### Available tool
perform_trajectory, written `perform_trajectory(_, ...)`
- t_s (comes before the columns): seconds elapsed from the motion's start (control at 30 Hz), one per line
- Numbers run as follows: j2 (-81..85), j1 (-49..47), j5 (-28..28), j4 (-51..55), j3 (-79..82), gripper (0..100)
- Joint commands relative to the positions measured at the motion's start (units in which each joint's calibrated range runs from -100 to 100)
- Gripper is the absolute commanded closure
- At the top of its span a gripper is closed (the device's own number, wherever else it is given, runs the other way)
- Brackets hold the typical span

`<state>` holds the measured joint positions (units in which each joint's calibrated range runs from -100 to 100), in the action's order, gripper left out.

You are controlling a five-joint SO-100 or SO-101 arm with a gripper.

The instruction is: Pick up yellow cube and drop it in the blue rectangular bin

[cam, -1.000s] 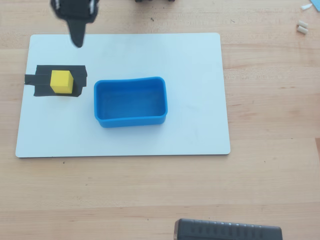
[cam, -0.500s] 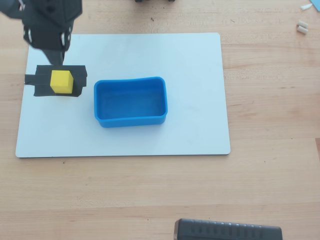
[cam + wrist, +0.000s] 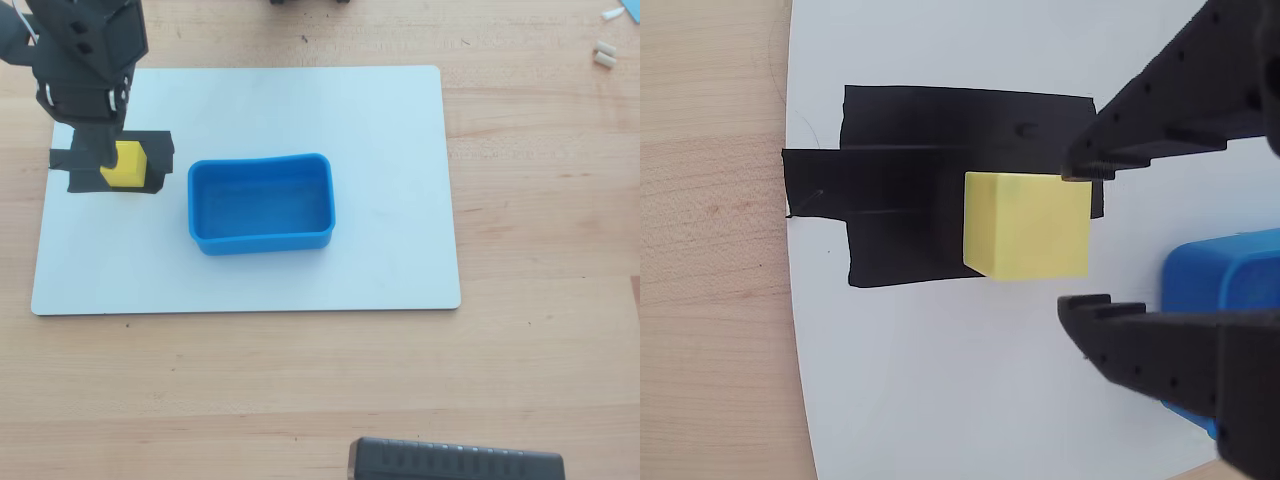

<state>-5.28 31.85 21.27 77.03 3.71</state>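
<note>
— Overhead view, left to right: where's everything?
— The yellow cube sits on the black tape patch at the left of the white board, gripper over it; the blue rectangular bin stands just right, empty.
— Jaws?
— Wide, either side of the cube's near end, not yet clamped.
— So, the grasp step?
— I'd say so: advance slightly, close, lift, carry right.

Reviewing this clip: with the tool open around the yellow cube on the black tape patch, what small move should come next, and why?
Probably ease forward a little, then close. In the wrist view the tool is open, its tips bracketing only the near edge of the yellow cube, which still sits on the black tape patch. A deeper hold seems safer before lifting toward the blue bin.
</note>
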Motion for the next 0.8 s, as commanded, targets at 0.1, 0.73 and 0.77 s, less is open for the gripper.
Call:
perform_trajectory(0.1, 0.22, 1.00, 0.10, 1.58, -2.71, 70)
perform_trajectory(0.73, -6.56, 2.11, 0.10, -3.21, 1.47, 72)
perform_trajectory(0.77, -7.03, 2.20, 0.10, -3.46, 1.47, 72)
